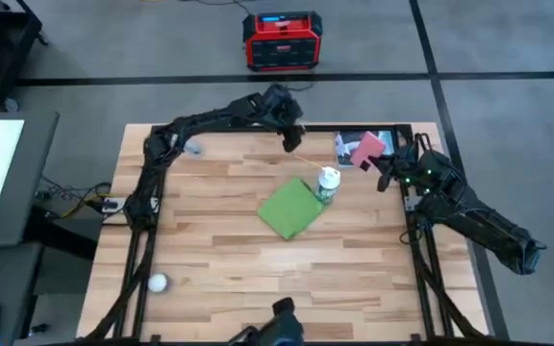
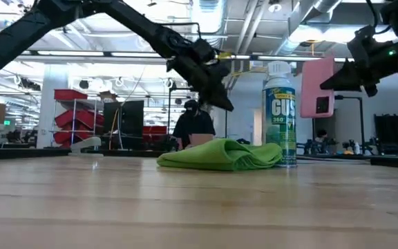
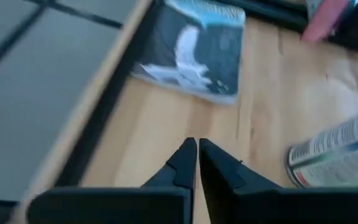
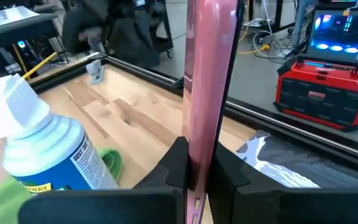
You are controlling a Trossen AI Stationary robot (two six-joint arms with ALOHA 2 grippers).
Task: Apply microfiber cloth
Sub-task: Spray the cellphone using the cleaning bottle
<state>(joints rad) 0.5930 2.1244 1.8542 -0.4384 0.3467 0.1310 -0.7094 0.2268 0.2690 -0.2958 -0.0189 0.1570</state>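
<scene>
We log the left gripper [image 1: 293, 141] raised over the far middle of the table, its arm reaching in from the left side; its fingers [image 3: 185, 163] are pressed together and hold nothing. We log the right gripper [image 1: 381, 168] raised near the far right corner, its fingers pinching a pink phone [image 4: 207, 87] by one side edge so that it stands upright between them.

Surface: a pale wooden table [image 1: 210, 250] with a dark frame, on a grey floor. In the low view the room behind shows shelving, red bins and a person in dark clothes.

The microfiber cloth [image 1: 291, 208] lies bunched near the table's middle, clear of both grippers. A white-capped spray can [image 1: 327, 185] stands upright at its far right corner, touching or just beside it. A blue-and-white packet [image 3: 194, 50] lies flat by the far edge. A small white ball [image 1: 158, 283] rests near the left front. A red power unit [image 1: 283, 40] sits on the floor beyond the table.
</scene>
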